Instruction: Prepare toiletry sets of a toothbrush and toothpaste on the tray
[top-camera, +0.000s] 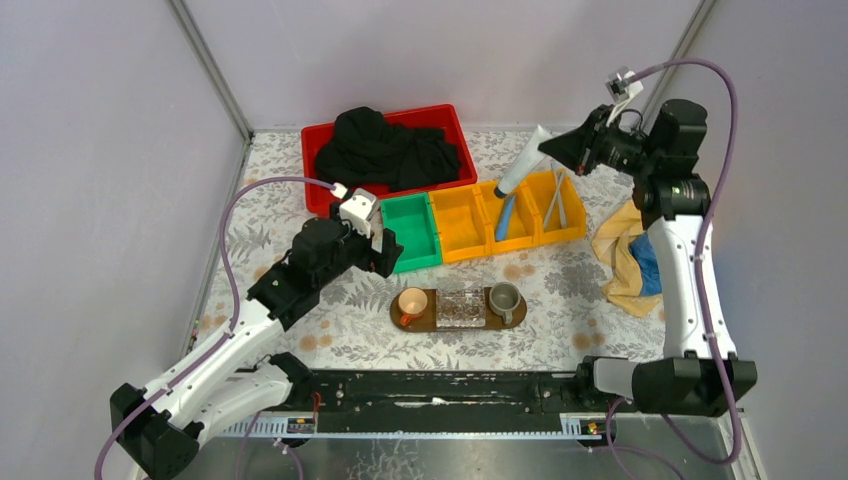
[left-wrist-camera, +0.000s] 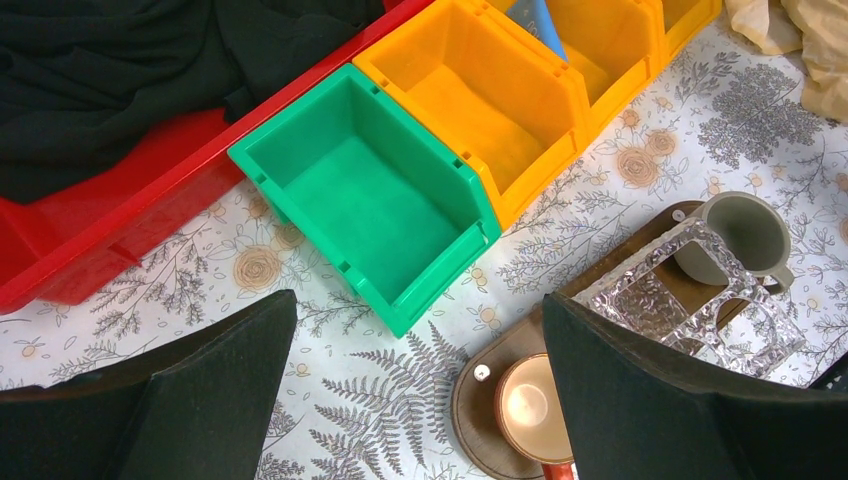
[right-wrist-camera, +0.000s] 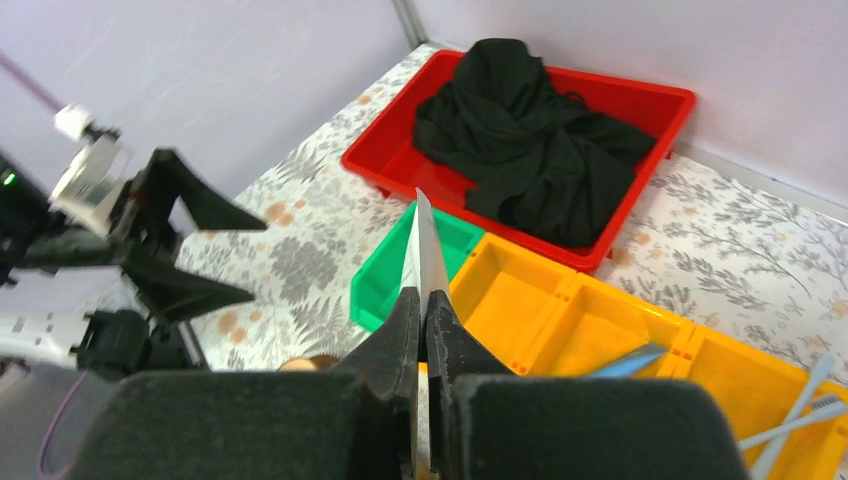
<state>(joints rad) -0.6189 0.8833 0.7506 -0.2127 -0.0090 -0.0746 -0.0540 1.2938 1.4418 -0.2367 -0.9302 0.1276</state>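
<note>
**A:** Toothpaste, the silvery-white tube (top-camera: 522, 160), is airborne! The right claw (top-camera: 547, 147) has it pinched between closed fingers, gripped near one end. The rest slants down over the yellow bins (top-camera: 460, 225).

**B:** The right wrist view explains that grip. The tube sits edge-on between the pads, so the fingers press its broad faces. A flat tube held that way shouldn't twist out, I'd say.

**A:** Below it, the blue tube (top-camera: 503, 218) lies in its yellow compartment. The two toothbrushes (top-camera: 556, 198) lie in the one next door, at the row's right end. Nothing from the sets is on the tray (top-camera: 432, 318) yet.

**B:** The tray's busy, though. There's an orange cup (top-camera: 412, 303) at its left end, a grey cup (top-camera: 504, 297) at its right and a clear ribbed box (top-camera: 461, 306) between them. My read is that the tube is headed for that tray, which is why it hangs high enough to clear the bin walls.

**A:** And the left claw (top-camera: 392, 252)?

**B:** It's spread wide, holding nothing, and hovers just in front of the green bin (top-camera: 410, 222), which has nothing in it. It sits off to the tray's left, out of the right arm's likely path. I'd guess it's waiting its turn.

**A:** Any danger ahead?

**B:** The carry across the bench (top-camera: 560, 290) ends at a crowded tray. A low swing could clip the grey cup, so the tube wants to come in high and go down gently.
</note>
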